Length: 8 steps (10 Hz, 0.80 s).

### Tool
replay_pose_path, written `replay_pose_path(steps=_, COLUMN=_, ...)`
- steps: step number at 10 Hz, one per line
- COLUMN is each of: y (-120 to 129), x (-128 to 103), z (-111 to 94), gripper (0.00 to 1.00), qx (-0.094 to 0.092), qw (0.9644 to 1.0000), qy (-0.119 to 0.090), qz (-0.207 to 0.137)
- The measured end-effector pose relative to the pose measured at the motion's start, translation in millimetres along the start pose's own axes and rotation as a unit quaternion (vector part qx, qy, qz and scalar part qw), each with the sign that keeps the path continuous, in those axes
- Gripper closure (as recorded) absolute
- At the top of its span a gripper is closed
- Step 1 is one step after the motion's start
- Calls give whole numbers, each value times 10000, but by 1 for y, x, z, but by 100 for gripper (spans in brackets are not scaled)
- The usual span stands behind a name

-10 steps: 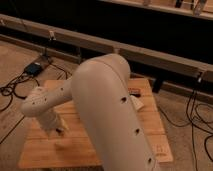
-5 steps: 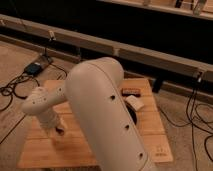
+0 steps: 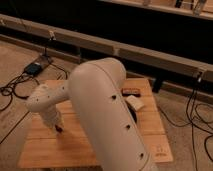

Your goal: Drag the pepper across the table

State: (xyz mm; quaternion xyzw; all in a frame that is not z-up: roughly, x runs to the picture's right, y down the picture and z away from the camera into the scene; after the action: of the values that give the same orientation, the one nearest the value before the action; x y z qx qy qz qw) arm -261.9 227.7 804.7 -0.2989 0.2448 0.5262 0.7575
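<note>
The big white arm [image 3: 107,115] is in front and hides much of the bench [image 3: 50,149]. Past it, the claw [image 3: 56,123] is down low by the wood. I cannot tell if it is spread or pressed together. A small dark bit right under it may be the pepper [image 3: 59,129]; I am not sure. This looks like the drag step. Next the claw should slide along, low. Farther back, well apart from the claw, lies a white box [image 3: 134,103].

My arm [image 3: 102,107] is cream-white, dotted with small dark holes. My gripper [image 3: 57,126], cream with a dark tip, is down at the left of the table [image 3: 46,149], light-brown wood in joined planks. The box [image 3: 134,102] is white.
</note>
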Motion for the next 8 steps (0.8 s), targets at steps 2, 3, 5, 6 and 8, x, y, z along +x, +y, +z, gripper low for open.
replay_pose_path(steps=2, y=-1, x=3, z=2, gripper=85, qx=-47, qw=10000, qy=45, qz=-12)
replay_pose_path(steps=3, y=0, x=8, z=3, gripper=86, qx=-60, qw=9999, qy=97, qz=-35)
replay_pose_path(steps=5, y=2, x=24, z=2, gripper=86, qx=-63, qw=9995, qy=271, qz=-117)
replay_pose_path(steps=6, y=6, x=39, z=0, gripper=86, qx=-74, qw=9989, qy=424, qz=-189)
replay_pose_path(steps=8, y=9, x=62, z=-3, gripper=86, qx=-56, qw=9975, qy=632, qz=-301)
